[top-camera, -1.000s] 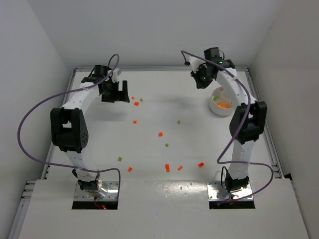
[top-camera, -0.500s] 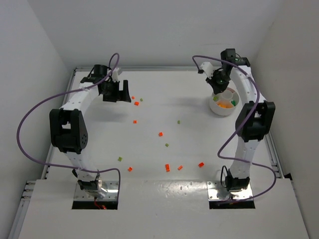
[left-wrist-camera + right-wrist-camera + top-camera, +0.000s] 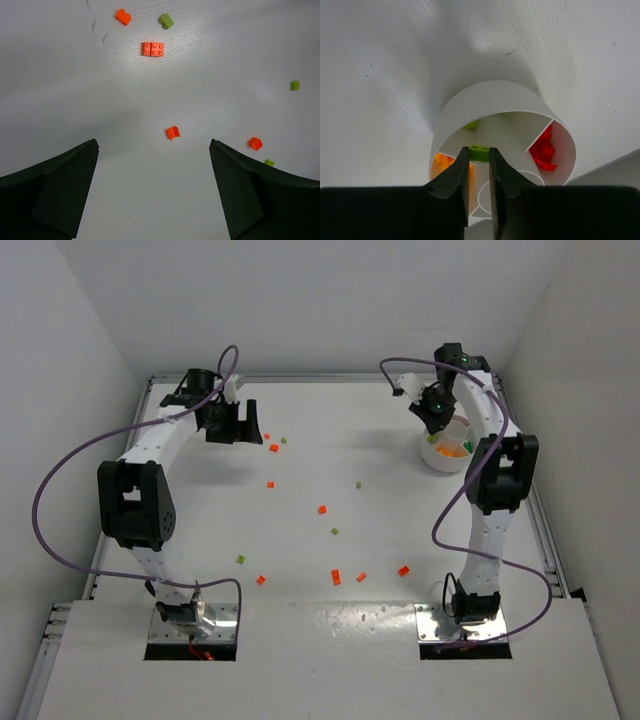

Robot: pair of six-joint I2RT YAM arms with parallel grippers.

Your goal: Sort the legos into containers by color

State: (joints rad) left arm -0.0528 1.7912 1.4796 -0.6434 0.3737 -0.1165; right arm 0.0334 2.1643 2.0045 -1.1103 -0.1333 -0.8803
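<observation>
Little green lego (image 3: 480,152) pinched tight in the right gripper (image 3: 478,156), just over the white dish (image 3: 485,100). Dropping step, probably. Next: line up with the part holding green, then let go. Left gripper (image 3: 153,143) wide open, empty, over loose legos (image 3: 152,48).

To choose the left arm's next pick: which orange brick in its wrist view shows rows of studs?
The flat orange plate near the top, beside a green brick; the other orange pieces are smaller.
</observation>
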